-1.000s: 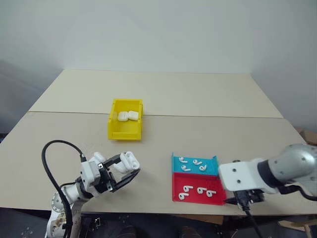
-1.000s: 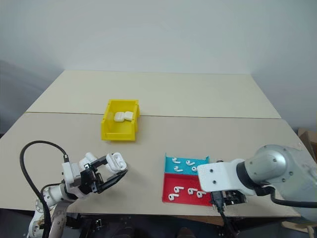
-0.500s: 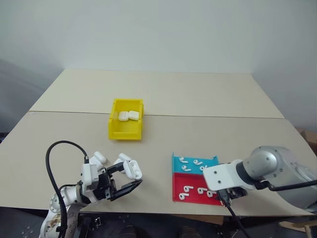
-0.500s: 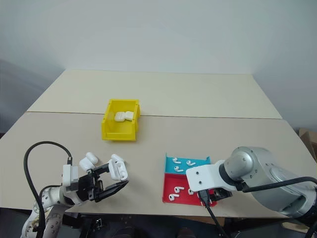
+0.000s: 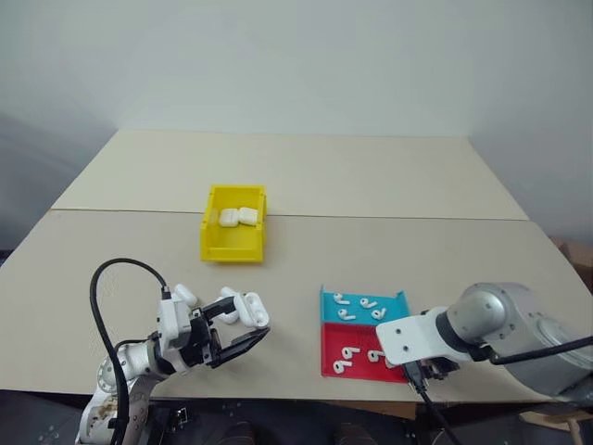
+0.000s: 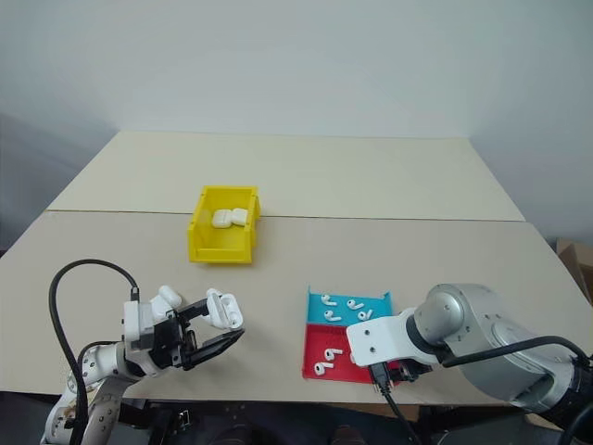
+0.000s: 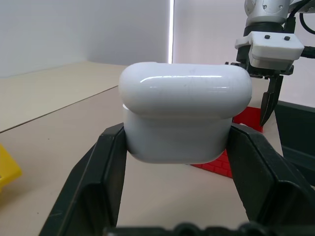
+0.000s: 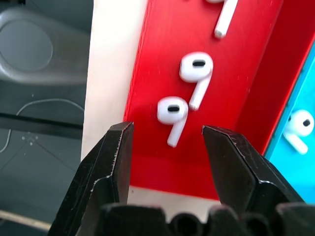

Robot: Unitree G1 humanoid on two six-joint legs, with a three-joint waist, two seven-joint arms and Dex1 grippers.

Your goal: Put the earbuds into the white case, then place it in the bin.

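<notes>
My left gripper (image 5: 243, 321) is shut on the white case (image 7: 184, 115), held above the table at the near left with a black finger on each side. My right gripper (image 8: 167, 131) points down over the red tray (image 8: 147, 162), open. Two earbuds (image 8: 172, 114) lie on the tray just beyond the gap between its fingers, untouched. More earbuds lie in the red tray (image 5: 337, 339) and the blue tray (image 5: 330, 301). The yellow bin (image 5: 233, 245) stands further back on the left with two white cases (image 5: 238, 217) inside.
Another white case (image 5: 184, 295) lies on the table beside my left hand. A black cable (image 5: 107, 306) loops up from the left wrist. The trays sit close to the table's near edge (image 5: 278, 391). A seam (image 5: 371, 217) runs across the table behind the bin.
My right hand has come down over the red tray and its fingers have narrowed somewhat. The left gripper has kept its place, holding the case.
</notes>
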